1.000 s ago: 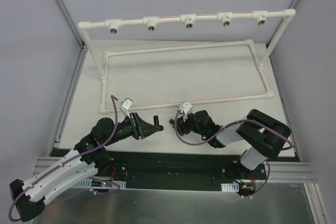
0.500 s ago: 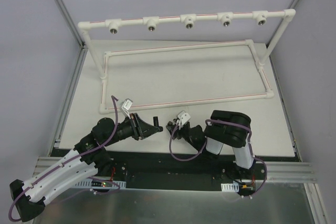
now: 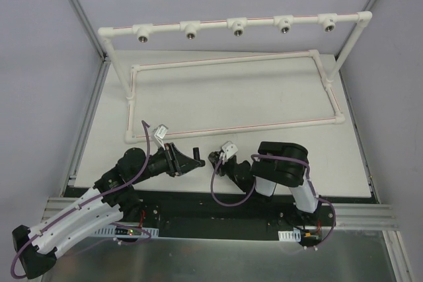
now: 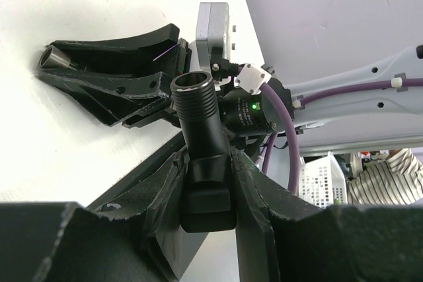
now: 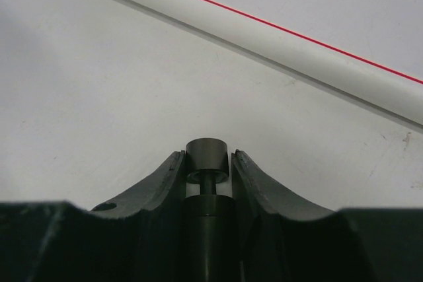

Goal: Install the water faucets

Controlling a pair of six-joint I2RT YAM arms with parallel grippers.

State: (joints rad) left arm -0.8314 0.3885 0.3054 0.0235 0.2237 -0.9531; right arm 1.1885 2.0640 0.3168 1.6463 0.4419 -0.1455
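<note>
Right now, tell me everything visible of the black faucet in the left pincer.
The black faucet is a matte, plastic-looking piece: a round open mouth with a threaded collar at the far end, a smooth neck, then a blockier body. The left pincer is shut on that body, clamping it from both sides, the threaded end sticking out beyond. From above it points toward the right arm, over the near part of the white table, with what looks like a short side stem. Nothing else touches it.
</note>
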